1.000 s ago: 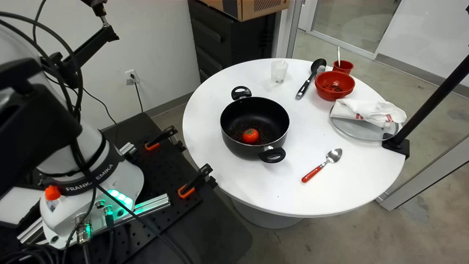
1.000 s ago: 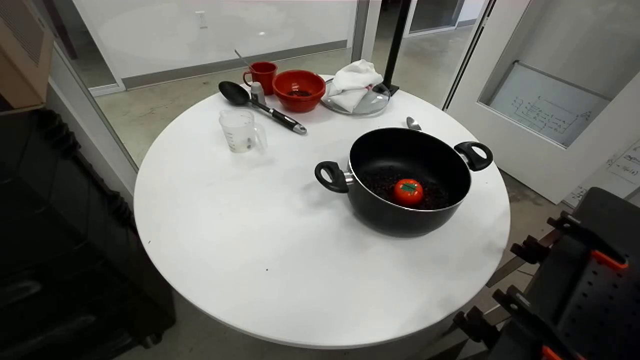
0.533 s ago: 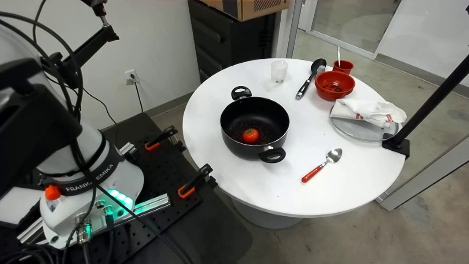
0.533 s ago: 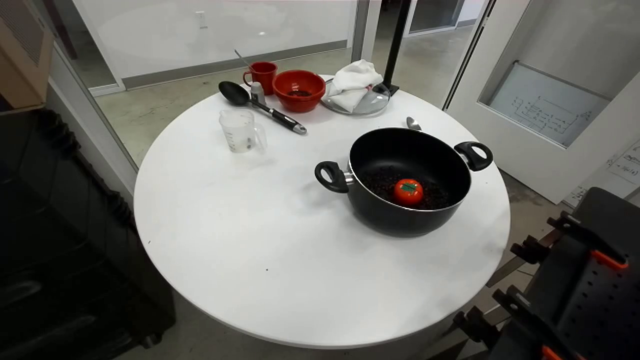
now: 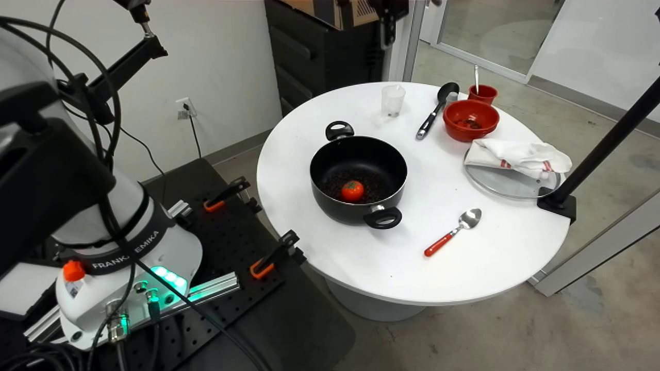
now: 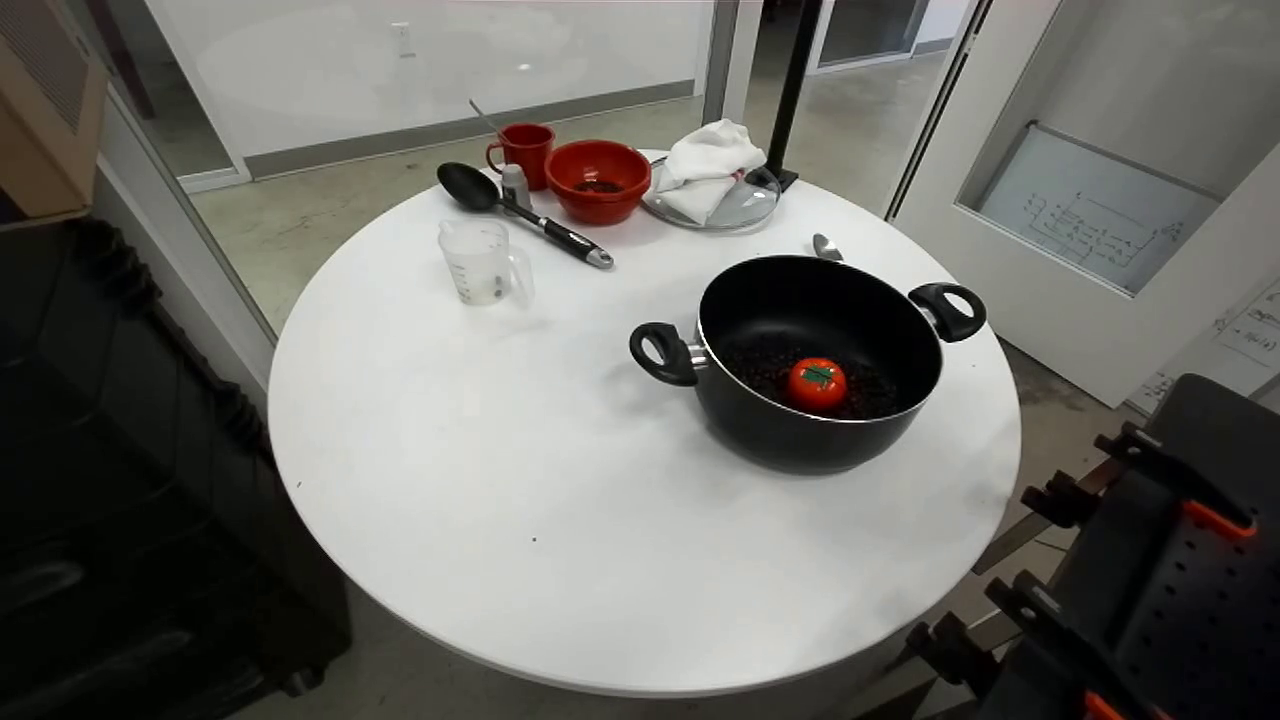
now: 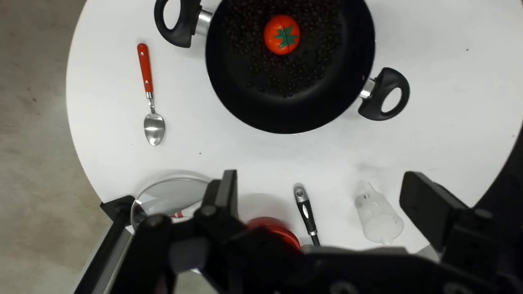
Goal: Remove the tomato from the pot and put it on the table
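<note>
The tomato [image 7: 282,34] is a small red-orange ball with a green top, lying on dark beans inside the black pot [image 7: 286,116]. The tomato [image 5: 352,191] [image 6: 817,384] and the pot [image 5: 337,210] [image 6: 810,445] also show in both exterior views. The pot stands upright on the white round table [image 6: 480,520]. My gripper [image 7: 320,177] is open and empty in the wrist view, fingers wide apart, high above the table. In an exterior view the gripper [image 5: 372,26] shows at the top edge, above and beyond the pot, apart from everything.
A clear measuring cup [image 6: 475,265], black spoon [image 6: 560,238], red bowl [image 6: 600,205], red mug [image 6: 527,150] and glass lid [image 5: 508,185] with a white cloth [image 5: 521,154] stand along the far side. A red-handled spoon [image 5: 441,243] lies beside the pot. A black pole [image 5: 608,134] rises at the table edge.
My gripper has come into view at the top of an exterior view, and the arm's cables have shifted slightly. The tomato, the pot and the other objects have not moved.
</note>
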Controlling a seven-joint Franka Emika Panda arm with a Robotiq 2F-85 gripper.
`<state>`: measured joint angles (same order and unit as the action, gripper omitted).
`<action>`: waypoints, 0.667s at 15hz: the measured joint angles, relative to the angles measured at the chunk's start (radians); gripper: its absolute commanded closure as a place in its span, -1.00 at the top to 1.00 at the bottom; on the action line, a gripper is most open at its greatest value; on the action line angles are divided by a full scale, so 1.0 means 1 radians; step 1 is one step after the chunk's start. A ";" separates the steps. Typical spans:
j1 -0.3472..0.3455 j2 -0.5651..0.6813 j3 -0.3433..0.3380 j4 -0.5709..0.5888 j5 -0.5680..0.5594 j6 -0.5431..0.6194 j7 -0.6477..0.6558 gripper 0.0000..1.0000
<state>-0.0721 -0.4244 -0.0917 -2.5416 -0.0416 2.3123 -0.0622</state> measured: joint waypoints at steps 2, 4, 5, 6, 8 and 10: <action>-0.015 0.074 0.000 -0.046 -0.044 0.109 0.000 1.00; -0.038 0.154 0.000 -0.077 -0.096 0.195 0.002 1.00; -0.052 0.192 0.000 -0.086 -0.127 0.226 0.004 1.00; -0.068 0.232 -0.001 -0.093 -0.163 0.253 0.009 1.00; -0.098 0.308 -0.006 -0.098 -0.232 0.293 0.024 1.00; -0.119 0.381 -0.019 -0.098 -0.286 0.328 0.038 1.00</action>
<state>-0.1909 -0.0436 -0.1112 -2.6395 -0.3273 2.6399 -0.0245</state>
